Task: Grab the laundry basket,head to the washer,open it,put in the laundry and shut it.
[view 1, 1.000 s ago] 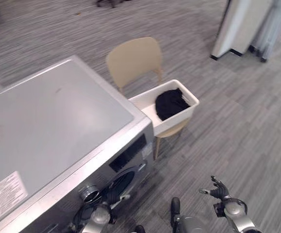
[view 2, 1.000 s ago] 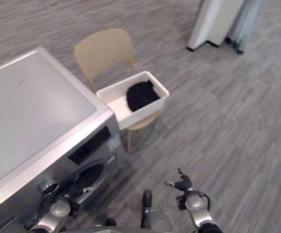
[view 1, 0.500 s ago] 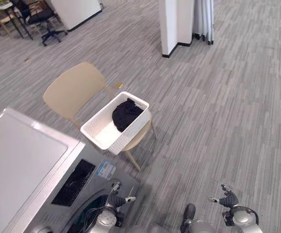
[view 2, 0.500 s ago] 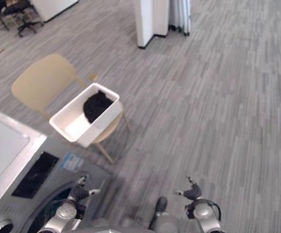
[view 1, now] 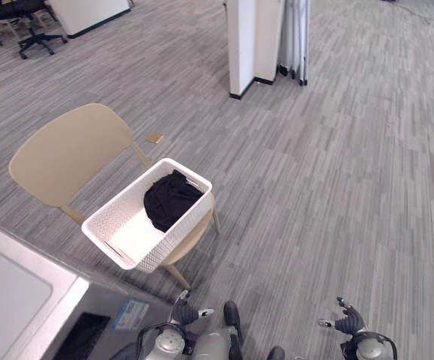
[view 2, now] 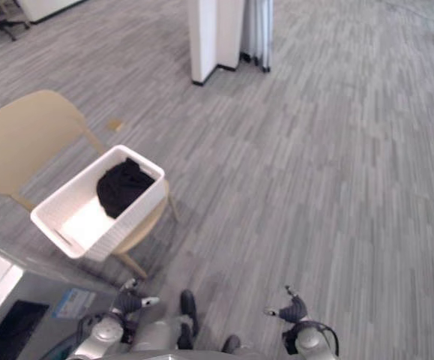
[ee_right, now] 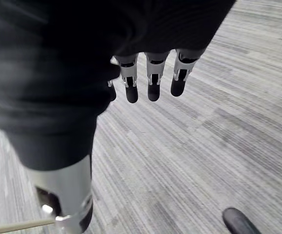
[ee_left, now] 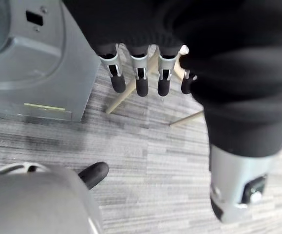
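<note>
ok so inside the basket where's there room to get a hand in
The near end of the white basket is bare, between its rim and the black laundry. The far end is crowded with that laundry. The basket takes up the beige chair's seat.

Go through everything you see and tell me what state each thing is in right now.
laundry basket: resting on the chair, not held
black laundry: bunched inside the basket
chair: upright
washer: corner in view, door cannot tell
left hand: open, holding nothing
right hand: open, holding nothing
</note>
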